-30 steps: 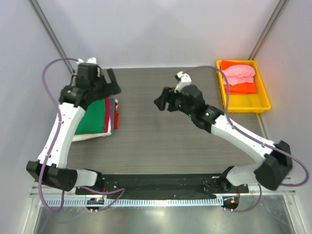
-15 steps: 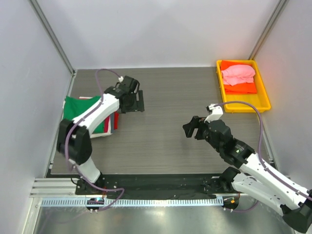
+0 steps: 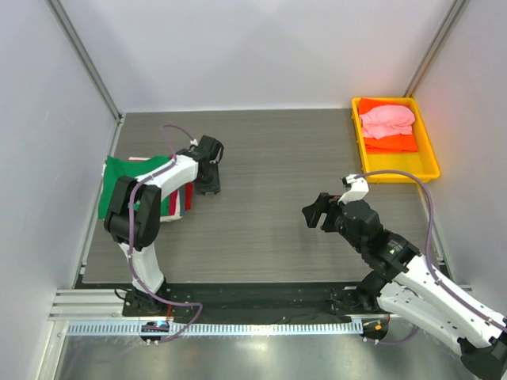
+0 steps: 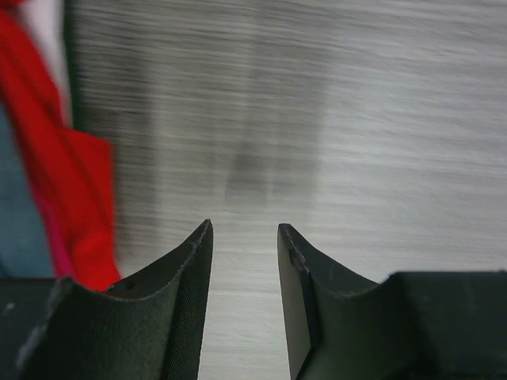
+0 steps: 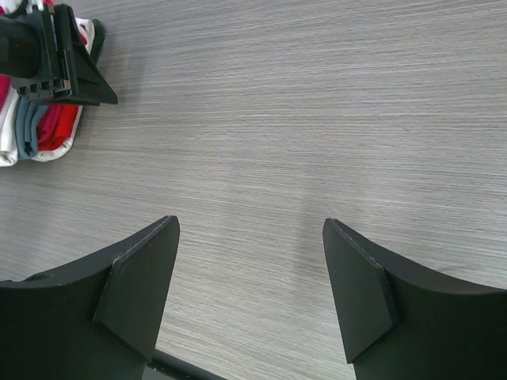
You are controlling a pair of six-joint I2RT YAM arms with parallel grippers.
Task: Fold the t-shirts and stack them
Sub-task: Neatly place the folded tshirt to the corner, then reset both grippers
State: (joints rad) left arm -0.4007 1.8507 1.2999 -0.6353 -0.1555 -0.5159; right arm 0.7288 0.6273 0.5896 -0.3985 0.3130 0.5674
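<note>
A stack of folded t-shirts lies at the table's left, a bright green one on top, with red and grey folded edges showing on its right side. My left gripper hangs just right of that stack. In the left wrist view its jaws stand a narrow gap apart with only table between them, and red cloth shows at the left. My right gripper is wide open over bare table right of centre, nothing between its fingers. A pink t-shirt lies on an orange one in the tray.
The yellow plastic tray sits at the back right corner. Grey walls close the table on three sides. The right wrist view catches my left gripper and the stack's edges at its top left.
My left arm came down close to the table just right of the stack, and its jaws narrowed. My right arm pulled back from the table's middle toward the near right, still open.
</note>
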